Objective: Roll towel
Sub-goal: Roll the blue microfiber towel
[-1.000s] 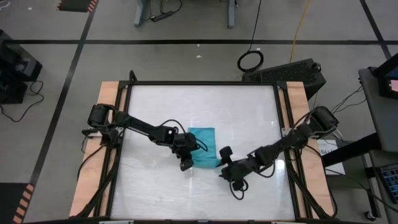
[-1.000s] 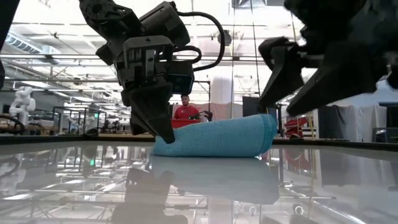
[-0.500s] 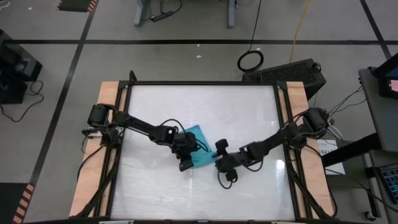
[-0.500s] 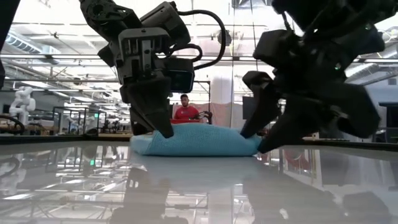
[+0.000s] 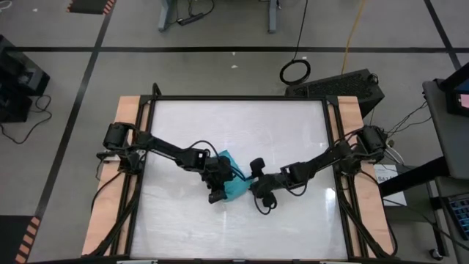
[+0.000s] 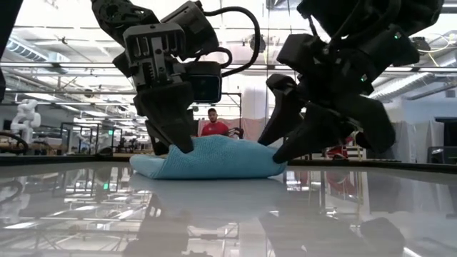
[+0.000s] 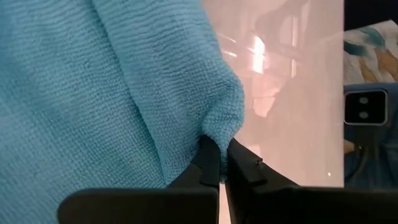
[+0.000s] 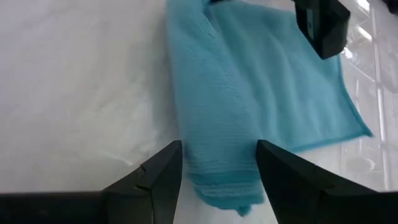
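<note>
The worktop (image 5: 293, 132) has a glossy white surface in a black frame, with bare wooden strips (image 5: 126, 117) along its two sides. On the grey floor beyond it lie a coiled black cable (image 5: 294, 72) and a black box-like case. In the low view, a person in a red top (image 6: 213, 126) is seen in the room behind the worktop.

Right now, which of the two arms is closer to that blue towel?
Left: its fingers are pinched shut on the towel edge. The right gripper sits at the opposite side, fingers open and straddling a folded edge without gripping.
</note>
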Tool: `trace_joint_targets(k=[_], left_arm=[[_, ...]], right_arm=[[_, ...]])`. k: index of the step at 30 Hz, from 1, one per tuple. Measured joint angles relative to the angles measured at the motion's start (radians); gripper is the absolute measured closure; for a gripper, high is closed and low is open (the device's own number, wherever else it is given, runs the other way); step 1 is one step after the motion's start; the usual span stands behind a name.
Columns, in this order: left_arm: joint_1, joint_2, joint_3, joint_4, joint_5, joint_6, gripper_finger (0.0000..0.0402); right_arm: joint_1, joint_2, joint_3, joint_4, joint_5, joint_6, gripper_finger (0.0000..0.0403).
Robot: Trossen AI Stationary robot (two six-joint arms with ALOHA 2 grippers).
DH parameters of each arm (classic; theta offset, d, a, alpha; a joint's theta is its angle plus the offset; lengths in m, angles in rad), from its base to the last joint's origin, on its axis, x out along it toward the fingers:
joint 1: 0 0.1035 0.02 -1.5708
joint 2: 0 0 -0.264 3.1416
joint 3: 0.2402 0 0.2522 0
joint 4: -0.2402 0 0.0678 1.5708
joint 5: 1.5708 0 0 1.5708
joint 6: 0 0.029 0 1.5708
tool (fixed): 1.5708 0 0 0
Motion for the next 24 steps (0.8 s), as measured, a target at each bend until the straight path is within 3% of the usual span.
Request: trace_joint_targets(k=[9,14,18,24], left_arm=[[-0.001,0.0,0.0,0.02,0.017,0.032,0.039],[-0.001,0.0,0.0,0.037,0.025,0.047,0.0388],[-0.01,0.0,0.0,0.023,0.032,0.09,0.0386],[-0.044,0.0,0.004,-0.059,0.016,0.196,0.0389]], right_arm=[[-0.057,0.0,0.0,0.0,-0.11,-0.017,0.0206],[-0.087,0.0,0.0,0.002,-0.213,0.012,0.0231],[-0.114,0.0,0.0,0.002,-0.338,0.109,0.028],[-0.138,-0.001,0.008,0.015,-0.522,0.291,0.0388]])
